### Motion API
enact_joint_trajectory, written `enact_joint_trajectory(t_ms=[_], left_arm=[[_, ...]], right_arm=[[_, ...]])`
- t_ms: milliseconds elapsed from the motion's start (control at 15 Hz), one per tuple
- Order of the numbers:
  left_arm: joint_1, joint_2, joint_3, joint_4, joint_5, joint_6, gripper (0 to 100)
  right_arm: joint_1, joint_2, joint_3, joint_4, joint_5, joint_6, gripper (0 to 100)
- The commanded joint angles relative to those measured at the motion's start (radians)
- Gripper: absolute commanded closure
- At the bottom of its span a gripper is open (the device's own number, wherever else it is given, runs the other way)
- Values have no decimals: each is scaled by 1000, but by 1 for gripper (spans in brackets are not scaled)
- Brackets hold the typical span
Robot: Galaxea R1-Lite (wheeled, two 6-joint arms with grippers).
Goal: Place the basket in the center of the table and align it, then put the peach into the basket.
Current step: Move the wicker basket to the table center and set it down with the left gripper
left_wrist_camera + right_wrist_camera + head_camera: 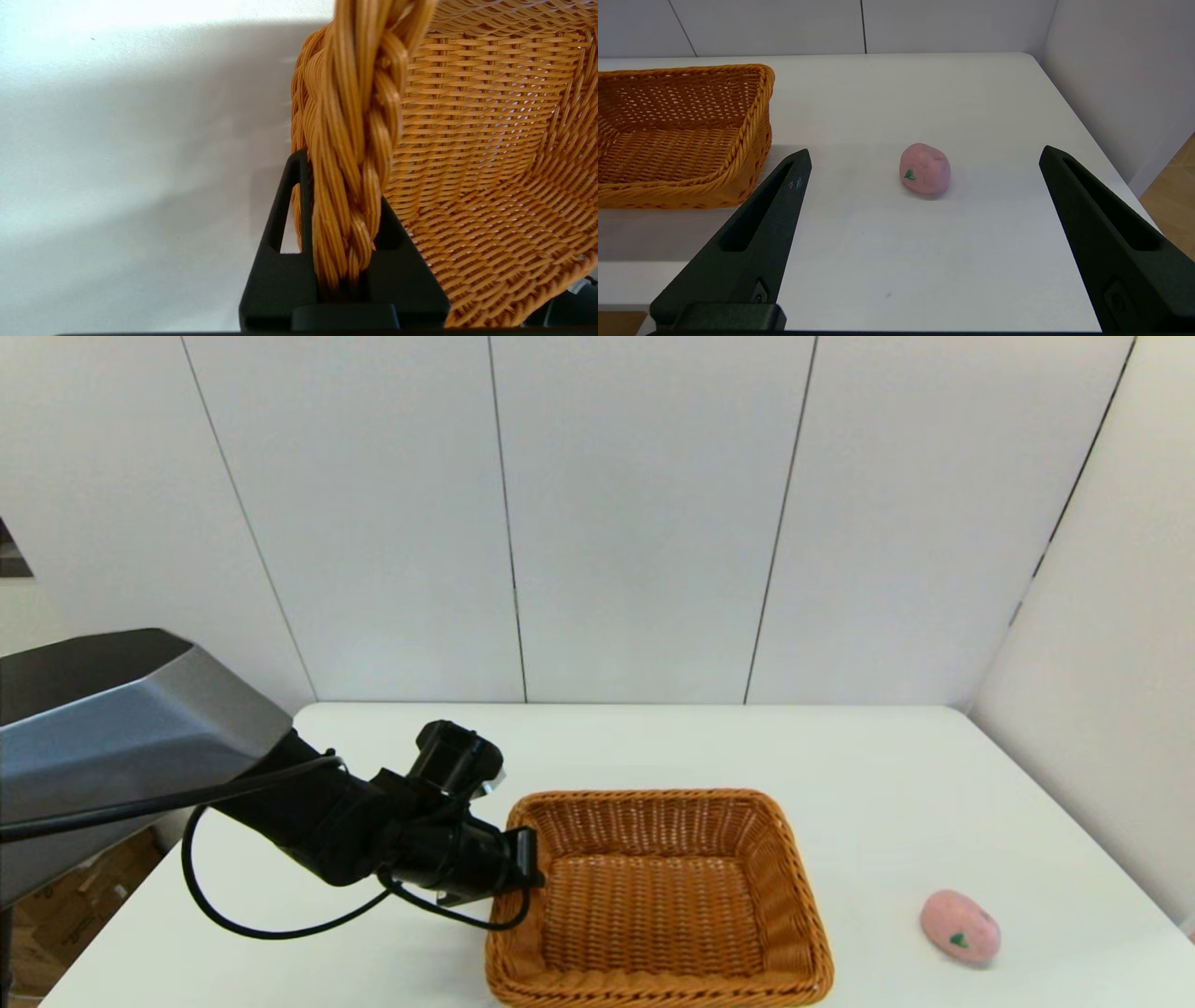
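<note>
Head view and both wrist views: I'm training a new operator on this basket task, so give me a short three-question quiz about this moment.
1. True or false: the small pale-pink toy peach already lies inside the orange-brown woven wicker basket.
2. Which end effector grips the basket's braided rim? A) left B) right C) neither
3. Fill in: the right end effector is ____, with the peach lying on the white table beyond its fingers.

Key:
1. False; it lies on the table, to the robot's right of the basket.
2. A; the left end effector clamps the rim on the basket's left side.
3. Open.
</note>
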Motion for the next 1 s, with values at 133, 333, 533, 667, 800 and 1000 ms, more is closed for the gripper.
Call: enact_joint_trajectory(t_ms=[133, 333, 533, 667, 800, 1000], left_arm=[[2, -1, 6, 5, 8, -1, 100], [5, -9, 8, 6, 8, 0, 100], [2, -21, 8, 9, 8, 4, 100], [2, -23, 8, 11, 8, 4, 100], [2, -26, 8, 11, 8, 4, 100], [2, -30, 8, 11, 8, 2, 100]], right_arm=[[0, 1, 1, 0, 0, 0, 0], [0, 1, 1, 2, 0, 0, 0], [0, 1, -1, 0, 1, 0, 0], [0, 1, -1, 0, 0, 0, 0], [0, 1, 1, 0, 0, 0, 0], [0, 1, -1, 2, 0, 0, 0]])
